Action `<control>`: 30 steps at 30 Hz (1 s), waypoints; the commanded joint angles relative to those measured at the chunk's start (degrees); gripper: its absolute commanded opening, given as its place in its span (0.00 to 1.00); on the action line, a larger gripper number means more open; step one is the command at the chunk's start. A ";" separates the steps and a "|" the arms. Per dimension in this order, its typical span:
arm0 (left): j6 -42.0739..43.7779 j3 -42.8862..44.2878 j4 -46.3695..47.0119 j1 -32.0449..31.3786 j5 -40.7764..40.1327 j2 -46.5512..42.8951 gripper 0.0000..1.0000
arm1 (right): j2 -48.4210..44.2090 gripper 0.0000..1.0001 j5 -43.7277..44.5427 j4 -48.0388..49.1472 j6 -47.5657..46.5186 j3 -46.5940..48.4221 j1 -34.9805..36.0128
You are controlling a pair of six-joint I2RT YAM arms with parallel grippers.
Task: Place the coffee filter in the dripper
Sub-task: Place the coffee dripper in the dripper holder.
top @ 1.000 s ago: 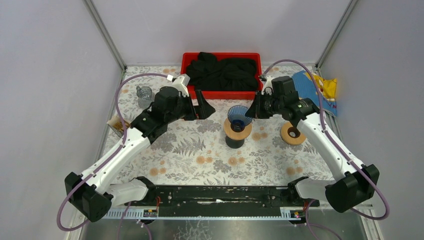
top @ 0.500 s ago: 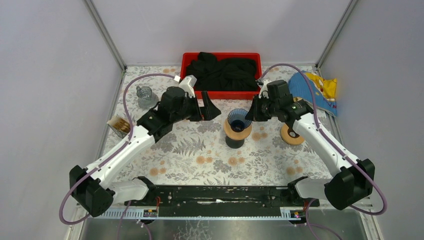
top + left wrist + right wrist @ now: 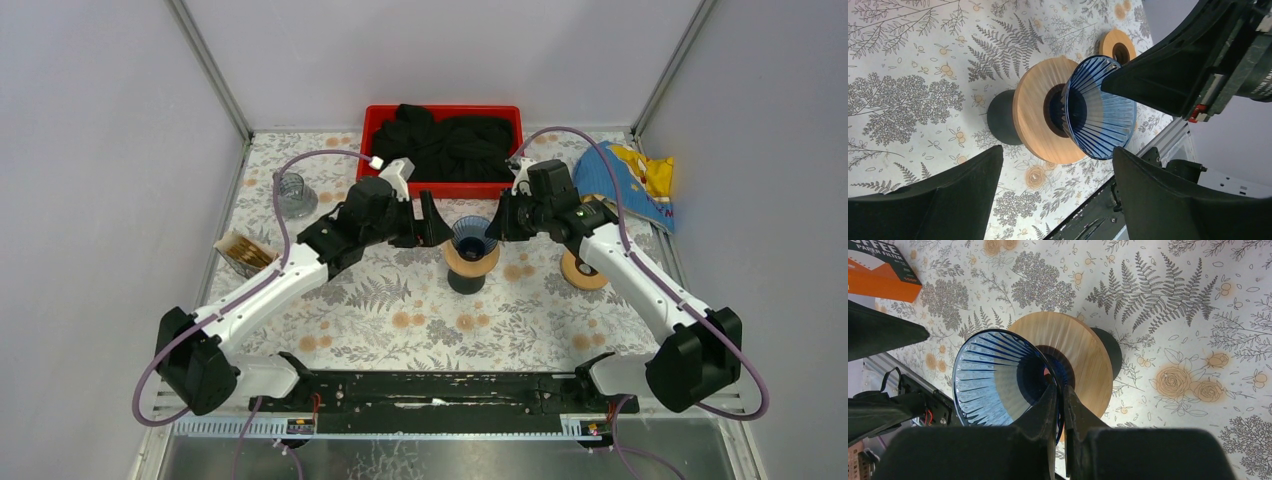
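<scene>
The dripper (image 3: 1100, 107) is glossy, ribbed, see-through blue plastic or glass, seated in a smooth pale wooden ring (image 3: 1033, 125) on a matt dark base (image 3: 1000, 120). My left end effector (image 3: 1057, 155) is matt black plastic. The desk (image 3: 908, 65) has a matt printed covering.

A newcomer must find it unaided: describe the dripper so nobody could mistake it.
Start at the red tray at the back of the scene; just in front of its near wall, in the middle, stands the dripper. It is a blue ribbed cone seated in a wooden disc on a black base, whereas the wooden ring to its right carries no cone.
</scene>
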 commanded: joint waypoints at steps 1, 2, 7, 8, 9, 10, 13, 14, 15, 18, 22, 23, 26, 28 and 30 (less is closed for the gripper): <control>0.76 2.63 3.70 -1.05 0.86 1.98 0.84 | 0.78 0.00 0.50 1.78 -0.84 0.07 0.99; 0.88 2.89 3.66 -1.29 0.82 2.51 0.82 | 0.82 0.00 0.56 1.64 -0.98 0.20 1.01; 1.38 4.68 3.78 -2.28 0.88 5.03 0.71 | 1.12 0.01 1.43 0.57 -1.73 0.70 1.42; 1.43 5.08 3.79 -2.47 0.88 5.45 0.69 | 1.22 0.01 1.58 0.39 -1.83 0.77 1.49; 1.52 5.39 3.79 -2.64 0.87 5.90 0.66 | 1.33 0.01 1.70 0.17 -1.88 0.91 1.52; 1.65 5.70 3.79 -2.82 0.81 6.31 0.64 | 1.47 0.01 1.77 -0.08 -2.08 1.05 1.60; 2.20 6.35 3.73 -3.16 0.26 7.58 0.59 | 1.91 0.01 1.90 -0.57 -2.20 1.31 1.82; 2.35 6.72 3.52 -3.18 0.25 7.98 0.56 | 2.01 0.01 1.84 -0.81 -2.32 1.48 1.87; 2.51 6.94 3.14 -3.18 0.08 8.53 0.53 | 2.09 0.01 1.83 -0.96 -2.42 1.57 1.92; 2.86 7.63 2.08 -3.22 -1.32 9.46 0.47 | 2.53 0.01 1.88 -1.66 -2.59 2.18 1.99; 3.83 8.95 0.04 -3.20 -3.02 10.71 0.39 | 3.08 0.01 1.90 -2.95 -2.91 3.13 2.10; 3.96 9.28 -0.25 -3.24 -3.17 11.09 0.36 | 3.23 0.01 1.90 -3.24 -2.98 3.35 2.14; 4.33 9.76 -0.98 -3.22 -3.94 11.72 0.29 | 3.67 0.01 2.03 -4.14 -3.12 4.09 2.26; 4.55 9.83 -1.27 -3.23 -4.48 11.94 0.23 | 3.91 0.00 2.16 -4.64 -3.12 4.40 2.31; 4.68 9.81 -1.63 -3.24 -4.48 12.26 0.19 | 4.36 0.00 2.17 -5.20 -3.19 4.74 2.35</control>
